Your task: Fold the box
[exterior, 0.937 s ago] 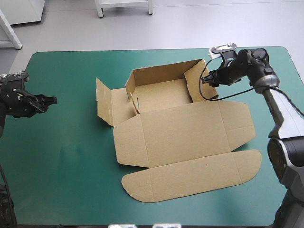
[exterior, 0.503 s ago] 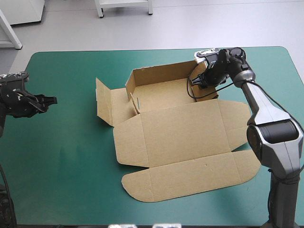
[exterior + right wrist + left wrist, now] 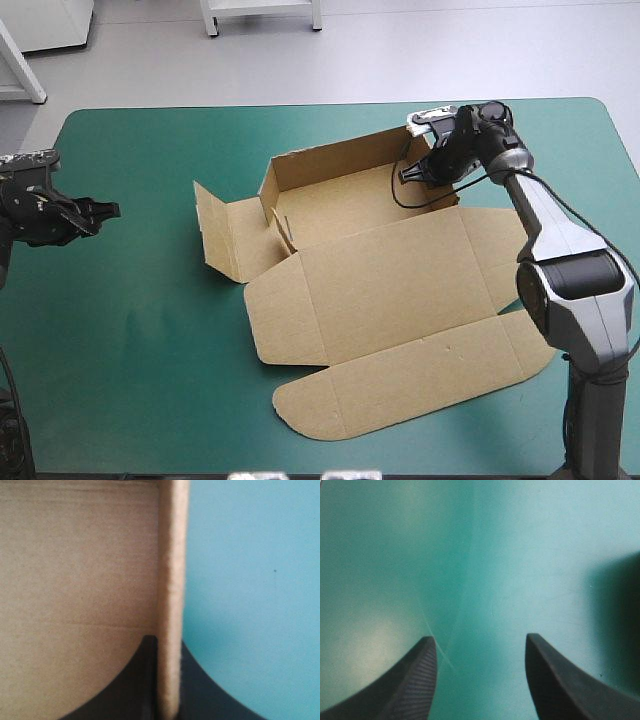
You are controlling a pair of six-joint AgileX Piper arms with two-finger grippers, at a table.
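The brown box [image 3: 380,285] lies mid-table. Its back and side walls stand raised at the far end, and the wide lid panel with its rounded flap lies flat toward the near edge. A side flap [image 3: 215,230] stands up on the box's left. My right gripper [image 3: 417,172] is at the far right wall and shut on it. In the right wrist view the wall's edge [image 3: 170,580] runs up between the black fingers [image 3: 197,680] of my right gripper [image 3: 167,642]. My left gripper [image 3: 108,210] hovers open near the table's left edge, far from the box. In its own view my left gripper [image 3: 480,642] holds nothing.
The teal-green cover [image 3: 130,330] spreads between my left gripper and the box. The table's far edge [image 3: 300,106] runs a short way behind the box's back wall. The lid's rounded flap [image 3: 400,385] reaches close to the near edge.
My right gripper moved in from the right onto the box's far right wall and shut on it. The box turned slightly, its lid swinging toward the near right. The left arm stayed still.
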